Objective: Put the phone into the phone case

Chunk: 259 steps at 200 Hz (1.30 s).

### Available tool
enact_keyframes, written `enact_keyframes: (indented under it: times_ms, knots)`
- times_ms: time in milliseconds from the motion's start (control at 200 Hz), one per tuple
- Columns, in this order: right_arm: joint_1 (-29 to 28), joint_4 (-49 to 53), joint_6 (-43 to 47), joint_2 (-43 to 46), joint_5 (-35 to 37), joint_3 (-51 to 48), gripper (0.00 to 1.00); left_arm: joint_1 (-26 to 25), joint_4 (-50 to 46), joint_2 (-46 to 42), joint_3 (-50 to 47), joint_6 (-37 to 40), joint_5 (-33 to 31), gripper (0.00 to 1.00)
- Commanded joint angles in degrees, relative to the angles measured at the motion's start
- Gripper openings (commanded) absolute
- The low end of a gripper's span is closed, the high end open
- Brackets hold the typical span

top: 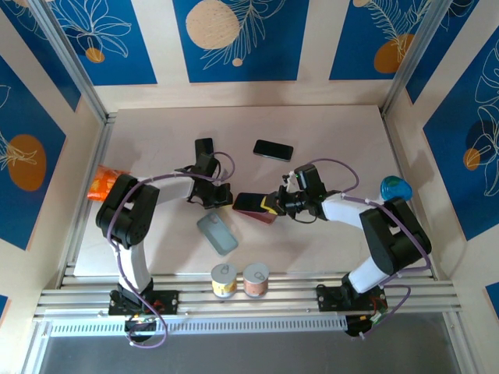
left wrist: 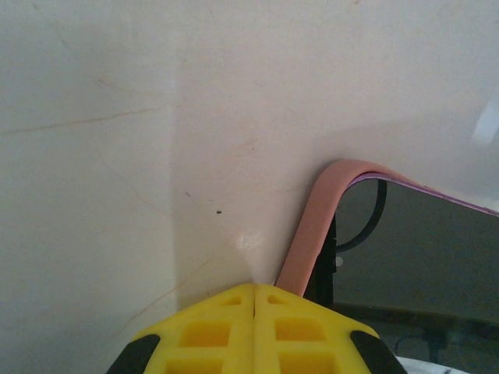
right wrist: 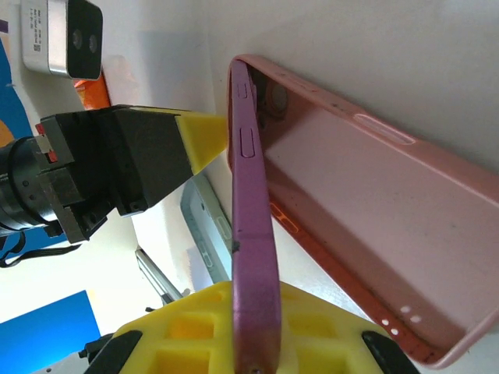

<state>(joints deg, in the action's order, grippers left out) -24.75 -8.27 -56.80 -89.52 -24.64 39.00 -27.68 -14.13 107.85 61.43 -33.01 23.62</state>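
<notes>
Phone case (right wrist: pixel 374 226) — the pink one — has the left gripper (left wrist: pixel 255 294) just to its left, closed on the case's edge. One end of the purple phone (right wrist: pixel 251 195) sits in the case, the rest tilted out — the right gripper (right wrist: pixel 257 331), at the case's right, pinches it.

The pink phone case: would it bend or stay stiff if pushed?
Probably bendy: the pink case has thin walls pierced by cut-outs. Likely light, since it is just a hollow shell. Its broad flat back should slide, not roll.
</notes>
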Motion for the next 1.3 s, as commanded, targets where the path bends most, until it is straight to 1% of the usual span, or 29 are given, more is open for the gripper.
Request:
enact_keyframes:
  times_ms: [0,160,275,460,795,980,1170,1290]
  knots:
    - [-0.5,1.4,-1.2,-2.4,1.7,0.0,0.0,-2.3,-1.3,0.1,-2.4,-0.9,0.4,0.0]
    - [-0.8,0.5,-0.8,-3.8,1.6,0.0,0.0,-3.0,-1.1,-0.3,-2.6,-1.4,0.3,0.0]
    - [-1.3,1.9,0.6,-3.8,3.1,0.3,0.0,-3.1,-1.1,-0.8,-2.6,-1.6,0.4,0.0]
    - [-1.4,1.3,0.6,-3.6,3.4,-0.3,0.0,-3.4,-1.0,-1.5,-2.6,-2.2,0.5,0.0]
    - [-3.8,-1.2,0.0,2.1,10.6,-4.0,0.0,-4.3,0.8,-2.2,-4.2,-3.5,0.8,0.0]
    - [-4.0,-1.4,0.1,0.6,10.7,-3.9,0.0,-5.3,1.9,-2.1,-4.3,-4.7,0.8,0.0]
    - [-3.9,-2.0,-0.2,-1.8,8.8,-3.1,0.0,-6.0,2.4,-2.8,-4.7,-5.6,0.9,0.0]
    - [-3.3,-2.0,-0.4,-1.7,7.7,-2.9,0.0,-6.0,2.6,-3.4,-4.9,-6.2,1.2,0.0]
